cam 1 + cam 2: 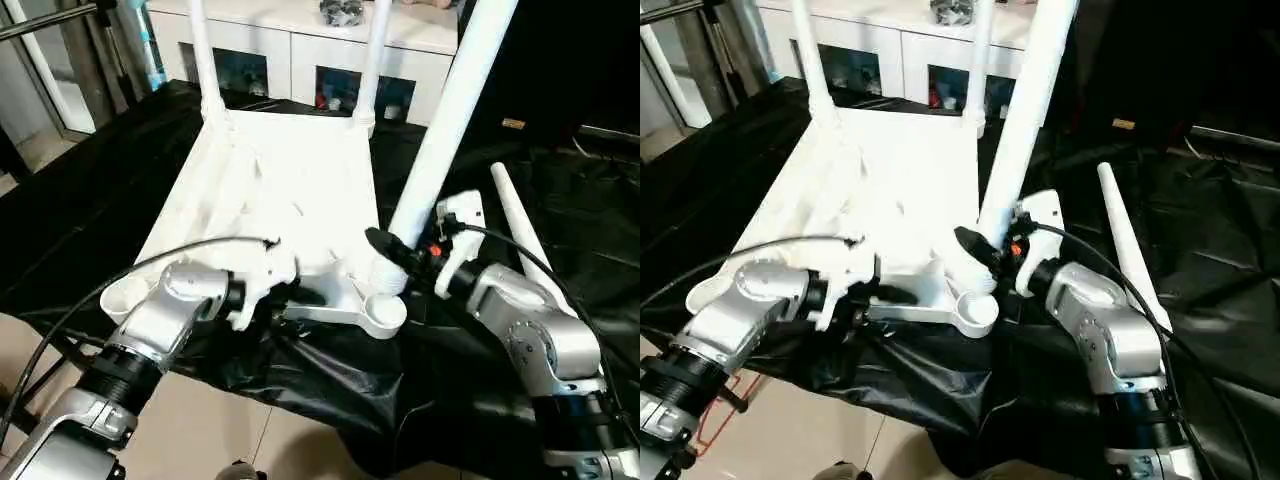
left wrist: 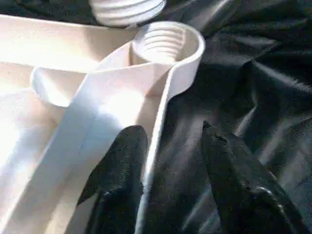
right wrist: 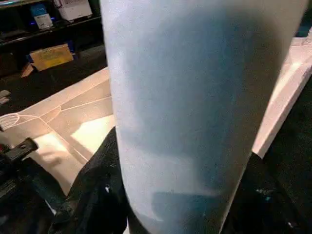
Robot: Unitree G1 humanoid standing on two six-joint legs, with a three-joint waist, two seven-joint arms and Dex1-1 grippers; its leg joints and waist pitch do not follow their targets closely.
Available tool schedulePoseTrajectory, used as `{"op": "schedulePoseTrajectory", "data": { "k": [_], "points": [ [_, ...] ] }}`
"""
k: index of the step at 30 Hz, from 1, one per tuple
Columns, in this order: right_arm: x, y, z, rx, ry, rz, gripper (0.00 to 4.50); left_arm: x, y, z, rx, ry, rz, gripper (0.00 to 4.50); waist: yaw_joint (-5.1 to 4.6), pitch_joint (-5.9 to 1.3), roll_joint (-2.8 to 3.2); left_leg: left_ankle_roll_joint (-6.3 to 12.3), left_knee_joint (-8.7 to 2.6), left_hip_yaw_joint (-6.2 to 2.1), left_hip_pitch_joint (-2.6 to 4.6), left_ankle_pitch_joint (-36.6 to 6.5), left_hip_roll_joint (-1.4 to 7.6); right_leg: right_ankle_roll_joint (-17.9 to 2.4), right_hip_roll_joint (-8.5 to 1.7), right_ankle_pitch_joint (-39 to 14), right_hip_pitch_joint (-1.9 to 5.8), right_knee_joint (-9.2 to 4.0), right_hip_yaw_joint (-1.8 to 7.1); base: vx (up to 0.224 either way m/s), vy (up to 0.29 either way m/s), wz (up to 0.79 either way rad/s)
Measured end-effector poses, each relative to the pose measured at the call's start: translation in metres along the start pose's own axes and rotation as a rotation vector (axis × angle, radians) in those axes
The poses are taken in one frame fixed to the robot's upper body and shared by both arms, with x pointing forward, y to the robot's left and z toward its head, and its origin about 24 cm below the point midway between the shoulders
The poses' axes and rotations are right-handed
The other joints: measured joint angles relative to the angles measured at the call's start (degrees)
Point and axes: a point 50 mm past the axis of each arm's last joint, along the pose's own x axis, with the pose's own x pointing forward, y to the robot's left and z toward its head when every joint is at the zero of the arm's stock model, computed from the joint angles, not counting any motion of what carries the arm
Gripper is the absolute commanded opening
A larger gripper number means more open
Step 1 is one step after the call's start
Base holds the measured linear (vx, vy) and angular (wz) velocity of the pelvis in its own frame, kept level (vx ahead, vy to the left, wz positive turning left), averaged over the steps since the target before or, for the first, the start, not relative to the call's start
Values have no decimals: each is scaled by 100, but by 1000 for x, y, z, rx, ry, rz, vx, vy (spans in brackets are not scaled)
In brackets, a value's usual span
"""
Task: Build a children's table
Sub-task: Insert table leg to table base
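Observation:
The white tabletop (image 1: 290,180) lies upside down on black cloth, with two legs (image 1: 200,50) (image 1: 375,60) standing upright in its far corners. My right gripper (image 1: 395,255) is shut on a third leg (image 1: 450,120), tilted. The threaded end (image 2: 126,9) of that leg hangs just above the near-right socket (image 2: 165,44), not inside it. At the near edge, my left gripper (image 2: 170,136) is open and straddles the tabletop's rim wall (image 2: 161,112). One finger (image 2: 122,170) is against the inside of the wall; the other (image 2: 229,175) is apart on the cloth side. A fourth leg (image 1: 520,225) lies on the cloth at right.
The near-left socket (image 1: 125,295) holds no leg. A white cabinet (image 1: 300,50) with glass doors stands behind the tabletop. The black cloth (image 1: 330,390) hangs over the near edge onto the tiled floor. Cables run along both forearms.

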Motion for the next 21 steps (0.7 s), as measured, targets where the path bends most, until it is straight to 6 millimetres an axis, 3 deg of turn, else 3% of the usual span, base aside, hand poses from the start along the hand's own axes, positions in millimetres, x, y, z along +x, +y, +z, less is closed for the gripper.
{"op": "schedulePoseTrajectory", "data": {
  "k": [21],
  "points": [
    [-5,4,-4,-6,60,53,190,7,12,1,64,38,-49,7,7,-1,1,1,0,0,-1,-1,0,0,-1,0,1,-2,1,0,0,0]
  ]
}}
